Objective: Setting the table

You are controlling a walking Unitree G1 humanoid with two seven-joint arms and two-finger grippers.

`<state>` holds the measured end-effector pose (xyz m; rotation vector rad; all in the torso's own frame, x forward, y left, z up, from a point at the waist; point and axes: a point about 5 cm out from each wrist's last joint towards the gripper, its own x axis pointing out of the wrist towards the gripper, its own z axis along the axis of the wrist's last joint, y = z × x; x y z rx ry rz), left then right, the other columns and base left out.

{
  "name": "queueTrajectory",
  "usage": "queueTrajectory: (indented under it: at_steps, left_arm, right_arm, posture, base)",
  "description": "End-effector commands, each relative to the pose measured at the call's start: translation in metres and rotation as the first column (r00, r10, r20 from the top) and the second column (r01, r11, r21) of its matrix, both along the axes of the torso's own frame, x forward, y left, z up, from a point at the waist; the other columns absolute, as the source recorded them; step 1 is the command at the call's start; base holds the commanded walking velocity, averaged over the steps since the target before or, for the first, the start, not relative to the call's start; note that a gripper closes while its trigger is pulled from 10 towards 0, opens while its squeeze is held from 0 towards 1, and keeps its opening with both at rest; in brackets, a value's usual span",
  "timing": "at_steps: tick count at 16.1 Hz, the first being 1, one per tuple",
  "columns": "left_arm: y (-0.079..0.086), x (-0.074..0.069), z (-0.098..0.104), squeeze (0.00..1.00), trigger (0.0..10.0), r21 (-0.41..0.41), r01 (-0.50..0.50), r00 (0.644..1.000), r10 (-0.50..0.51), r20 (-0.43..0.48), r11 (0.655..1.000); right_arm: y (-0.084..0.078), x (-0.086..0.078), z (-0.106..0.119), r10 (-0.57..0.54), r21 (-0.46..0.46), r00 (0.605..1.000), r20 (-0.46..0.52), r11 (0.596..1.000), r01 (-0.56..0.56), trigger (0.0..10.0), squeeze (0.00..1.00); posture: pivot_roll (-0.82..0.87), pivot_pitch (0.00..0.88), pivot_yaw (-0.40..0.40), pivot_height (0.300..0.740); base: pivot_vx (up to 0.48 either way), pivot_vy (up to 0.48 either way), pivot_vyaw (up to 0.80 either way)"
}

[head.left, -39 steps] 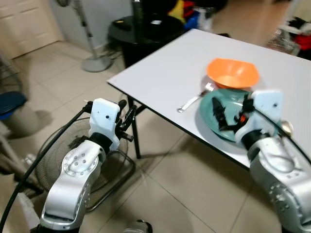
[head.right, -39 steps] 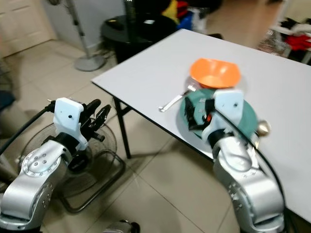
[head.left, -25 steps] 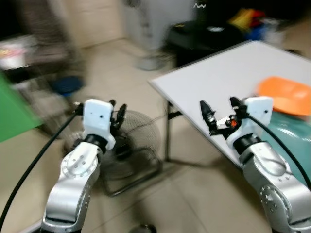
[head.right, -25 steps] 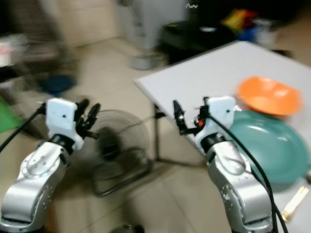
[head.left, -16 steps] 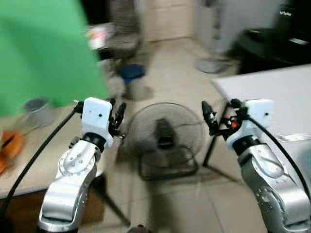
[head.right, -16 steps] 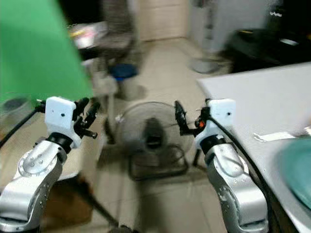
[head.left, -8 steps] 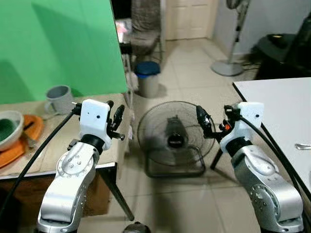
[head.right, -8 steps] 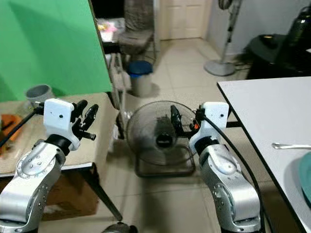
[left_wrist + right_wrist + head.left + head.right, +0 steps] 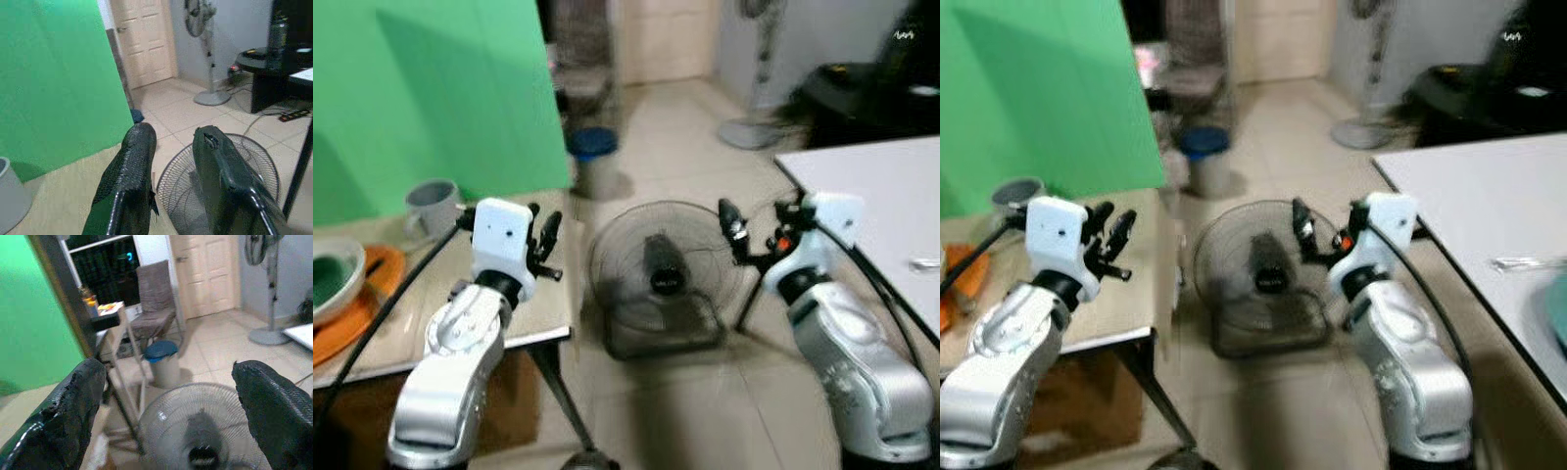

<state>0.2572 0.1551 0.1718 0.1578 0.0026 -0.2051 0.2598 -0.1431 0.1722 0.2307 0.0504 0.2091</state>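
Beige tiled floor (image 9: 695, 392) fills the foreground between two tables as your robot faces a side surface holding the crockery. Your left gripper (image 9: 545, 245) hovers over the tan wooden surface (image 9: 524, 313), fingers slightly parted and holding nothing; your right gripper (image 9: 752, 233) hangs spread wide and empty above one black floor fan (image 9: 661, 274). For this fetching step, you would do well to settle the blurred view, then square up to the surface before reaching. Counted there: one white bowl (image 9: 328, 279) resting on one orange plate (image 9: 362, 304), and beyond them one grey mug (image 9: 431, 204). At the right, the white dining surface (image 9: 871, 196) carries one piece of silver cutlery (image 9: 1526, 262).
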Motion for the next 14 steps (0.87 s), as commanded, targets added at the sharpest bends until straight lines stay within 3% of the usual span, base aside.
queueTrajectory:
  at_steps: [1,9,11,14]
  left_arm:
    - [-0.0027,-0.0007,0.0020,0.00,10.0,0.000,0.012,1.000,-0.012,0.004,1.000]
    - [-0.0016,-0.0025,0.0022,0.00,10.0,0.005,0.009,1.000,-0.009,0.005,1.000]
    - [-0.0009,-0.0026,0.0034,0.00,10.0,-0.002,0.001,1.000,-0.001,0.019,1.000]
    - [0.0022,-0.0018,0.0072,0.00,10.0,-0.024,-0.014,0.999,0.015,0.038,1.000]
  right_arm:
    - [-0.0030,-0.0016,0.0017,0.001,0.039,1.000,-0.003,0.999,-0.001,10.0,0.00]
    - [-0.0002,-0.0032,-0.0007,0.034,0.005,0.999,-0.014,0.999,-0.034,10.0,0.00]
    - [0.0013,-0.0030,-0.0008,0.049,-0.002,0.999,-0.015,0.999,-0.049,10.0,0.00]
    - [0.0065,-0.0029,-0.0016,0.095,-0.010,0.995,-0.020,0.995,-0.095,10.0,0.00]
  posture:
    - [0.10,0.000,0.063,0.740]
    - [0.11,0.000,0.052,0.740]
    - [0.12,0.000,0.047,0.740]
    - [0.13,0.000,0.036,0.740]
  base:
    - [0.000,0.289,0.00]
    - [0.000,0.284,0.00]
    - [0.000,0.000,0.00]
    - [0.000,0.000,0.71]
